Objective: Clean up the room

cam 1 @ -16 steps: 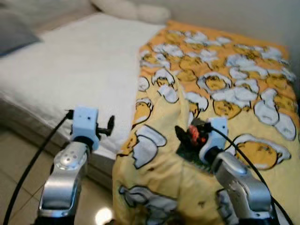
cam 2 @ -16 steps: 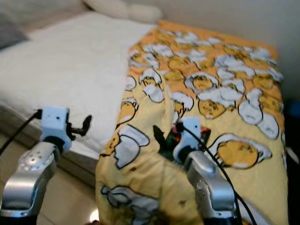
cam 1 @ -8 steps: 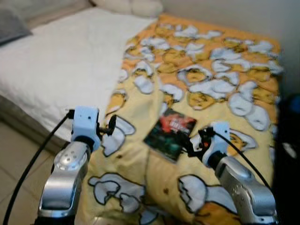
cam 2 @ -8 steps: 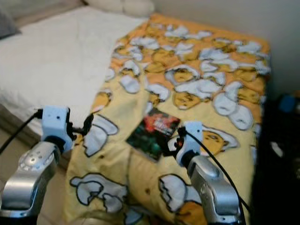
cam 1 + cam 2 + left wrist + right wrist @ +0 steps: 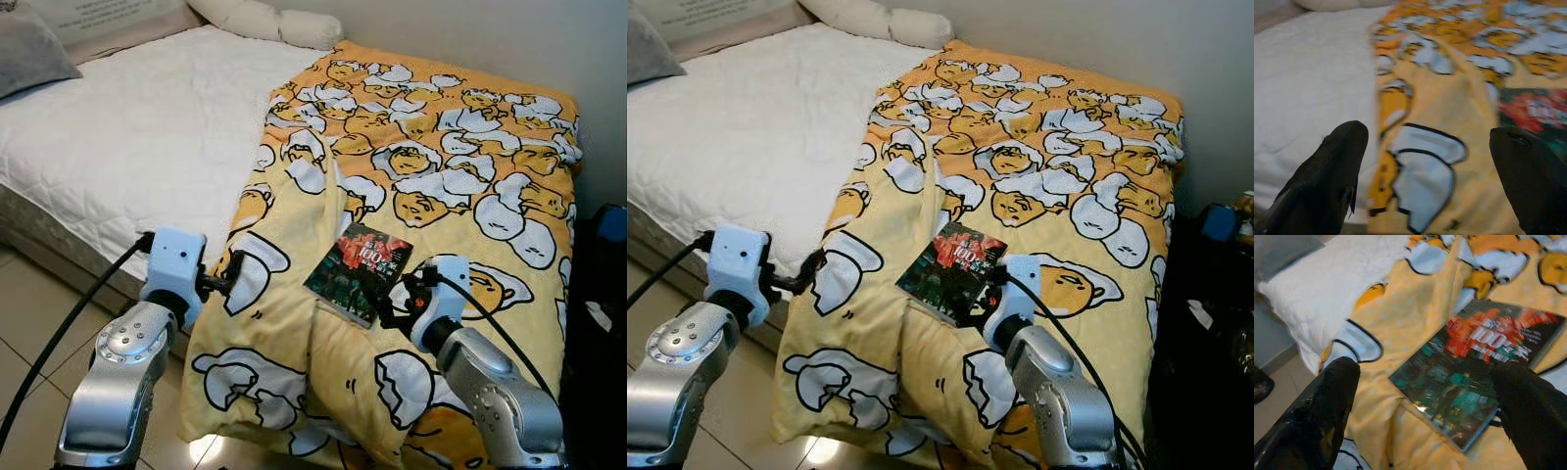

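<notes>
A book (image 5: 358,271) is lying flat on the yellow blanket (image 5: 460,176) covering the bed (image 5: 127,147). The right gripper (image 5: 1420,396) is hovering beside it, jaws apart; the left gripper (image 5: 1425,166) is hovering over the blanket's edge, jaws apart.

blanket (image 5: 431,186): yellow-orange, white egg cartoons | book (image 5: 359,271): dark green, red cover | mattress (image 5: 147,137): white
</notes>
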